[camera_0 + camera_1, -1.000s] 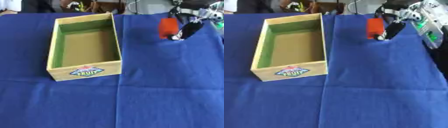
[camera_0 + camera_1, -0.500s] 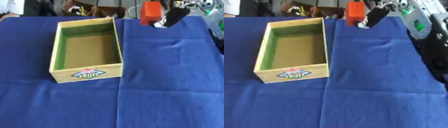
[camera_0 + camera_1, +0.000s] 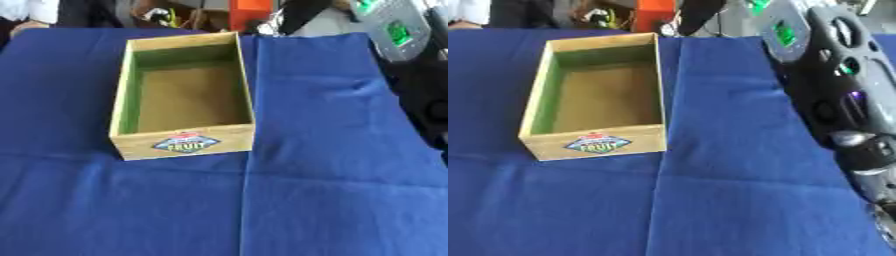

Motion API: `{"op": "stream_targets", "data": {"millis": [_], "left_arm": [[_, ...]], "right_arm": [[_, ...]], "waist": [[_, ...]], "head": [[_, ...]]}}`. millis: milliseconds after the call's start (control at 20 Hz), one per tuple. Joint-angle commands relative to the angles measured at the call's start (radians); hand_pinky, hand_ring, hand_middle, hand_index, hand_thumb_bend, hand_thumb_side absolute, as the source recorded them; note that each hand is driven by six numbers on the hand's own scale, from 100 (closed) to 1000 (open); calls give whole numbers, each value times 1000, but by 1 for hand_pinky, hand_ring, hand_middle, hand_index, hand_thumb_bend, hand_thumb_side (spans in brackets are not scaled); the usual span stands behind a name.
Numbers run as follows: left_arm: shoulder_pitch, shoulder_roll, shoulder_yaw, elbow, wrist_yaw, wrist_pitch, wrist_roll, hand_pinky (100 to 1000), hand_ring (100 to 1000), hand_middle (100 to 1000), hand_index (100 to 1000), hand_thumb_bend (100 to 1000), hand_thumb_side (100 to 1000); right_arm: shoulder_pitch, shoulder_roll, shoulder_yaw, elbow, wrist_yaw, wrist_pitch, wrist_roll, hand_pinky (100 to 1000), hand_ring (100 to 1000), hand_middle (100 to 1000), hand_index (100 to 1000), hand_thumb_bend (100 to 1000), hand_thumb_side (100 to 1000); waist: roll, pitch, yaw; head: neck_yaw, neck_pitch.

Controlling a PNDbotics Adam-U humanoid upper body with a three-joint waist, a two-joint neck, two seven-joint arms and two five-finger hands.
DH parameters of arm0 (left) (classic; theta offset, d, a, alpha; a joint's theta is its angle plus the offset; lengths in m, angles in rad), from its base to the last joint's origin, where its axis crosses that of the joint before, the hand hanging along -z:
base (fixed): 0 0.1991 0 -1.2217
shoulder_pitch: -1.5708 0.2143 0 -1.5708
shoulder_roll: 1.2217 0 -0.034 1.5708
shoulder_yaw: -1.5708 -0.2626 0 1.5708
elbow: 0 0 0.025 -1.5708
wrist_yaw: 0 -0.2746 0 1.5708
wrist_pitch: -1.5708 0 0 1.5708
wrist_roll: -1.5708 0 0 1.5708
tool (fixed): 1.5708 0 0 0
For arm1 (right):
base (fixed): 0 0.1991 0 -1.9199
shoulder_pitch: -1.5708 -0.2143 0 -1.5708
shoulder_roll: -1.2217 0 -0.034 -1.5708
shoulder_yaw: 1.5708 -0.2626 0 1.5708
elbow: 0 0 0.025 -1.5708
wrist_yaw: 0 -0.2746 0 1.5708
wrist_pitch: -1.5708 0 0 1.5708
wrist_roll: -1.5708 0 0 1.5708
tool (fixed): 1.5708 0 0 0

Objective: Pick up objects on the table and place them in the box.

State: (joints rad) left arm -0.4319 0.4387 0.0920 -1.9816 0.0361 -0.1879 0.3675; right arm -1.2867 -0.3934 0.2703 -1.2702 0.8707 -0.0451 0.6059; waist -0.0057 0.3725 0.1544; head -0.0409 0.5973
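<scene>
A wooden box (image 3: 229, 141) with green inner walls and a "FRUIT" label on its front stands left of the middle on the blue cloth; nothing lies inside it. At the pictures' top edge, just beyond the box's far right corner, hangs an orange block-shaped object (image 3: 248, 9), partly cut off. My right hand (image 3: 301, 11) is shut on it, its dark fingers to the object's right. The right forearm (image 3: 842, 100) fills the right side of the right eye view. My left hand shows in neither view.
The blue cloth (image 3: 332, 190) covers the whole table, with a small wrinkle (image 3: 360, 88) right of the box. Clutter and a person's clothing show past the far edge. My arm's grey casing with green lights (image 3: 395, 31) stands at the upper right.
My right hand has risen and moved left with the orange object, from right of the box to the top edge. The forearm now looms large on the right.
</scene>
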Motion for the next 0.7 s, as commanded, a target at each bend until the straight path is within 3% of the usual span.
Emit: {"op": "stream_targets", "data": {"millis": [50,450,700], "left_arm": [[-16,19,-1,-18,5,-3,-5,751,819,821,900,100,1000],[-30,15,-4,-18,10,-6,-7,750,819,820,900,100,1000],[-35,12,-4,-18,11,-7,-8,750,818,820,900,100,1000]], "right_arm": [[-34,29,-17,19,16,3,-8,419,489,288,242,100,349],[-36,86,-1,78,39,-6,0,416,490,289,245,100,338],[-22,112,8,133,57,-9,11,414,491,291,247,100,325]], "waist": [[2,-16,7],[-11,0,29],[-15,5,39]], "head": [[13,11],[-2,-23],[-11,-22]]}}
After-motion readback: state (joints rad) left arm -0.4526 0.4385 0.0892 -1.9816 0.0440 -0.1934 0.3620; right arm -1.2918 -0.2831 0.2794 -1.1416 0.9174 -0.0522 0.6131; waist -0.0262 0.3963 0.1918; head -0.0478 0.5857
